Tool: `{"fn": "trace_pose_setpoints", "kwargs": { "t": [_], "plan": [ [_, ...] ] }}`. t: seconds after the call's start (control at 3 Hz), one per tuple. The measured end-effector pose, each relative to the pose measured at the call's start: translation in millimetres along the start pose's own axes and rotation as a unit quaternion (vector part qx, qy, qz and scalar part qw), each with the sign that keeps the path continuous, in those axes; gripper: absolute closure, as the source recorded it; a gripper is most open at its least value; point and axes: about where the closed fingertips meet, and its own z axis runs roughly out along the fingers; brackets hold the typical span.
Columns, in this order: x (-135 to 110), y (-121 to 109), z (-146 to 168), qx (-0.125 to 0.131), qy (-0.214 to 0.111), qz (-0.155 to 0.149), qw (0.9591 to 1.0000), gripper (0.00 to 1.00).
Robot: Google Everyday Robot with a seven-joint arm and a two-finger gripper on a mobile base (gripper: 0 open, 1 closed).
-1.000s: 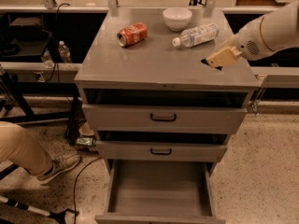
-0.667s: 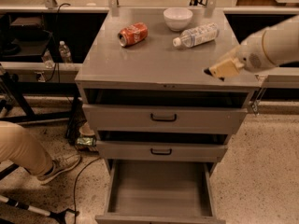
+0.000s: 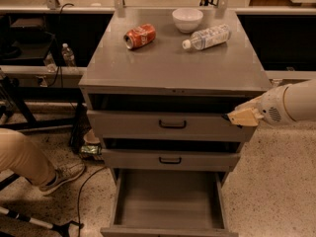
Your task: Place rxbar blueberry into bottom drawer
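My gripper [image 3: 232, 117] hangs at the cabinet's right front corner, level with the top drawer's front [image 3: 173, 125] and below the cabinet top. Its tan fingers [image 3: 244, 116] point left and are closed on a small dark thing, of which only a sliver shows at the tips; I take it for the rxbar blueberry [image 3: 226, 116]. The bottom drawer [image 3: 168, 204] is pulled out wide below, a plain grey tray with nothing in it. My gripper is well above it and to its right.
On the cabinet top [image 3: 168, 65] lie a crushed red can [image 3: 139, 36], a white bowl [image 3: 187, 19] and a clear bottle [image 3: 207, 37]. A person's leg [image 3: 22, 157] and shoe [image 3: 61, 176] are at the left. A cable [image 3: 81, 191] runs on the floor.
My gripper has come down and forward from above the cabinet top's right edge to the level of the top drawer, still holding the dark bar.
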Motion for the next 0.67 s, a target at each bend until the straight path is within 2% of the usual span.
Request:
{"fn": "trace_pose_setpoints", "kwargs": {
  "t": [0.33,0.67],
  "plan": [
    [0,0,0,0.0,0.0,0.0,1.0,1.0],
    [27,1,21,-0.027,-0.003,0.02,0.9994,1.0]
  ]
}}
